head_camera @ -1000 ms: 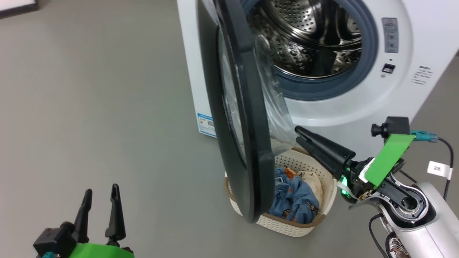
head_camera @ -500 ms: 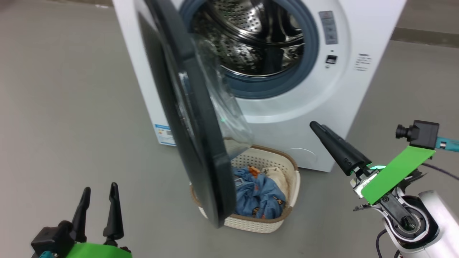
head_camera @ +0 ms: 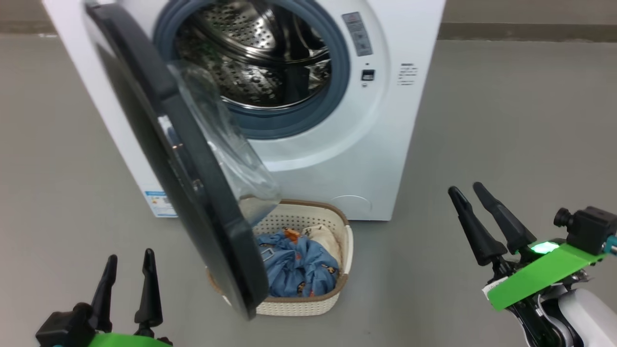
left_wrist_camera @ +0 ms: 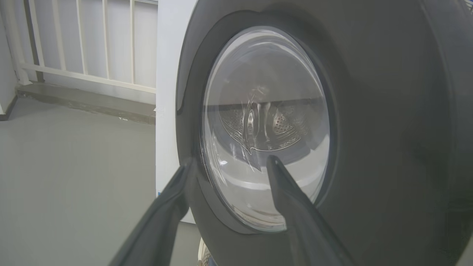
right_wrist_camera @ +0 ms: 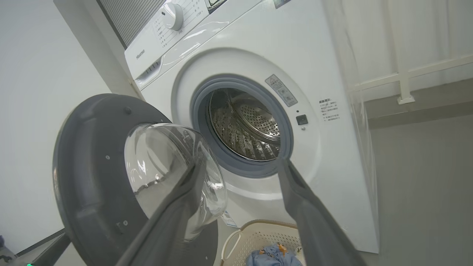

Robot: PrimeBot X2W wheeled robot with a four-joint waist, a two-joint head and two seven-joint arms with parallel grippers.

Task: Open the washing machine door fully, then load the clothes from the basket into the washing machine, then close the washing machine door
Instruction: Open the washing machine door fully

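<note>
The white washing machine (head_camera: 366, 159) (right_wrist_camera: 325, 147) stands ahead with its steel drum (head_camera: 250, 62) (right_wrist_camera: 245, 127) bare. The washing machine door (head_camera: 178, 164) (left_wrist_camera: 388, 129) (right_wrist_camera: 88, 173) hangs swung out on its left hinge, overlapping the basket's left side. On the floor before the machine sits the cream basket (head_camera: 308, 303) (right_wrist_camera: 255, 236) holding the blue bear-print clothes (head_camera: 294, 267) (right_wrist_camera: 271, 256) and a cream cloth (head_camera: 323, 233). My left gripper (head_camera: 127, 262) (left_wrist_camera: 230, 162) stands open at the lower left, facing the door's outer glass. Right of the basket, my right gripper (head_camera: 466, 190) (right_wrist_camera: 242, 164) is open and holds nothing.
Bare grey floor (head_camera: 506, 120) spreads right of the machine and also left of it. A blue label sticker (head_camera: 159, 202) sits low on the machine's front. White railing bars (left_wrist_camera: 92, 44) stand behind the machine. A pale wall (right_wrist_camera: 37, 111) is left of it.
The head camera has swung, shifting the whole scene left. My right gripper has drawn back from over the basket to the lower right. The door stands about as before. The left gripper has come nearer the door.
</note>
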